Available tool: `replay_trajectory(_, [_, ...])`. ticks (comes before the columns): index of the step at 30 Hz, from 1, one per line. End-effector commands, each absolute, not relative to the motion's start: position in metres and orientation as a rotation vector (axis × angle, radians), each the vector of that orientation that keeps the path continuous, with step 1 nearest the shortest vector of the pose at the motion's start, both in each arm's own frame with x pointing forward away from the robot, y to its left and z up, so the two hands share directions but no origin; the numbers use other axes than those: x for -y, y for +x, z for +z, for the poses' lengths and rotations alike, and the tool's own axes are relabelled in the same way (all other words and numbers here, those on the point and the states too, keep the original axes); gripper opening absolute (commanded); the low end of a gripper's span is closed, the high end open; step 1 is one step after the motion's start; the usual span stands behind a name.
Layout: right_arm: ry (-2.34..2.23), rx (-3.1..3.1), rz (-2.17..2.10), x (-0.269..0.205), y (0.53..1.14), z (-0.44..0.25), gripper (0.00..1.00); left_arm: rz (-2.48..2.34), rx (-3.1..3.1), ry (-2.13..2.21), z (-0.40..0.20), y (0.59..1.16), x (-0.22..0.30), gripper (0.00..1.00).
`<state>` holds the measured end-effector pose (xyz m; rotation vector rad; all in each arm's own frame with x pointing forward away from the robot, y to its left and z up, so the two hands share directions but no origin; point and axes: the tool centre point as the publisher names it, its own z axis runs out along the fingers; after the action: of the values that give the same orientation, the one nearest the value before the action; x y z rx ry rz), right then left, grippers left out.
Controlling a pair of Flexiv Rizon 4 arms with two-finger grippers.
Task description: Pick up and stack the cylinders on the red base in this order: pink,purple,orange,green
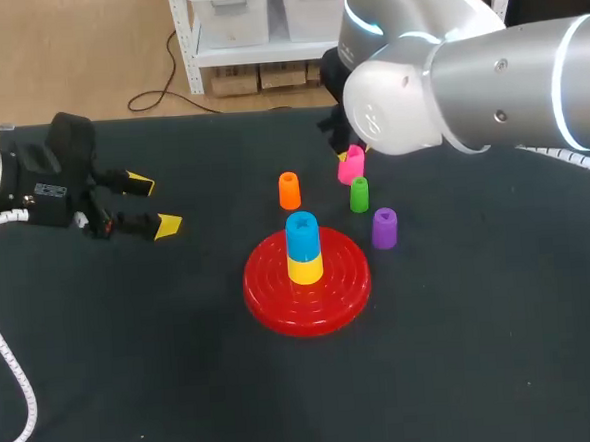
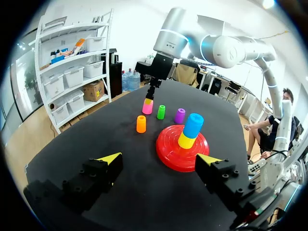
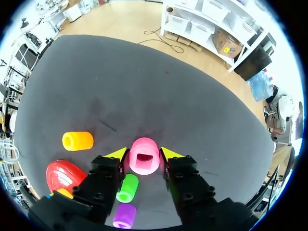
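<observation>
Right wrist view: right claw (image 3: 143,153) is clamped on the pink cylinder (image 3: 144,161), one yellow tip against each side, open top facing the camera. Head view shows the pink one at the far side of the group and slightly tilted; can't tell if it touches the desk (image 1: 134,371). Green cylinder (image 1: 359,194) stands upright just near of it. Purple cylinder (image 1: 384,228) is upright, nearer again and a bit right. Orange cylinder (image 1: 289,190) is upright, left of the green one and apart from it. Red base (image 1: 280,302) sits nearer than all of these, mid desk. It carries a yellow cylinder (image 1: 305,268) with a blue cylinder (image 1: 302,234) stacked on top. Left claw (image 1: 156,203) is at the desk's left, well apart from the base, fingers spread with nothing between them.
</observation>
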<state>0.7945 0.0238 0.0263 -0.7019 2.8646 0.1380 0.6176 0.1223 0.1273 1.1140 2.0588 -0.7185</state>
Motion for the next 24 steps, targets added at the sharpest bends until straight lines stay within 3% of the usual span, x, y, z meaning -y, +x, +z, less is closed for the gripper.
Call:
replay_trajectory(1, [-0.698, -2.858, 0.136, -0.021, 0.791, 0.031, 0.0, -0.721, -2.049, 1.111, 0.126, 0.617, -0.124, 1.0])
replay_trajectory(24, [-0.915, -2.77, 0.331, -0.065, 0.789, 0.16, 0.0, -0.721, -2.049, 1.111, 0.126, 0.617, -0.124, 1.0])
